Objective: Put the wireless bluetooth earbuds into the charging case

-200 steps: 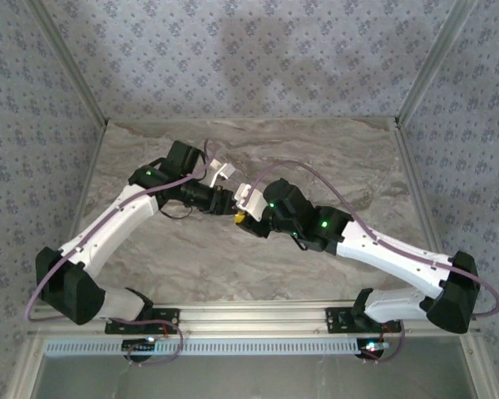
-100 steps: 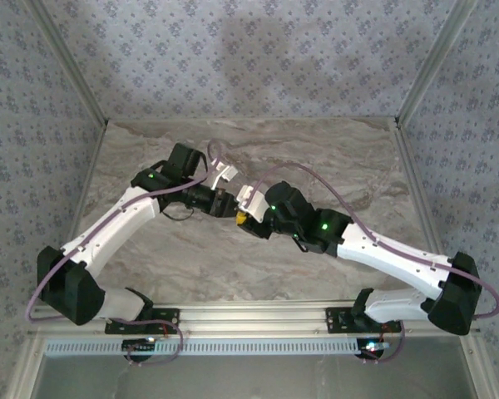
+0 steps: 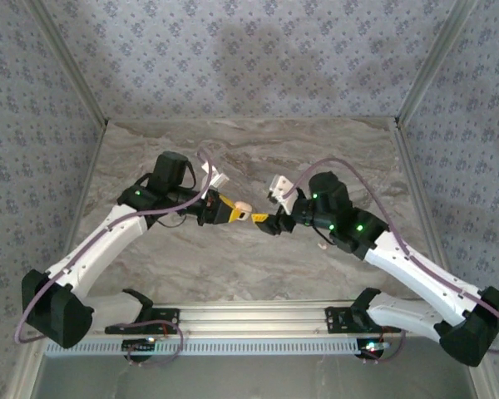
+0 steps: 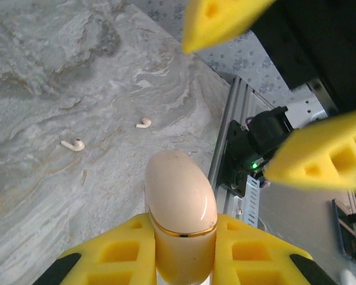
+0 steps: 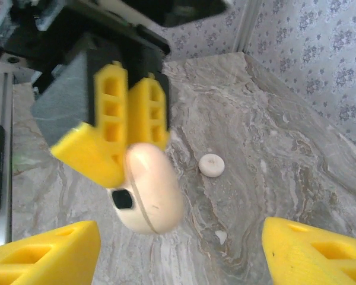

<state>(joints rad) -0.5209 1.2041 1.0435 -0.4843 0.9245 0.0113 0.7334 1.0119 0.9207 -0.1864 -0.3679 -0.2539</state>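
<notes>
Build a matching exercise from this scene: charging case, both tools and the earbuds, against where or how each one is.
Things:
1. charging case
2. right tool
3. left tool
4. earbuds

States:
A. lying loose on the table
B. open, holding nothing
C. held off the table between yellow pads
D. shut around something

Pairs: 1-C, 2-B, 3-D, 4-A

You have a grey marbled stone-look worktop [image 3: 233,266] with a small flat round cream disc [image 5: 212,164] lying on it, blue-grey floral-patterned walls [image 3: 233,58] behind, and an aluminium rail [image 3: 249,316] along its near edge.
</notes>
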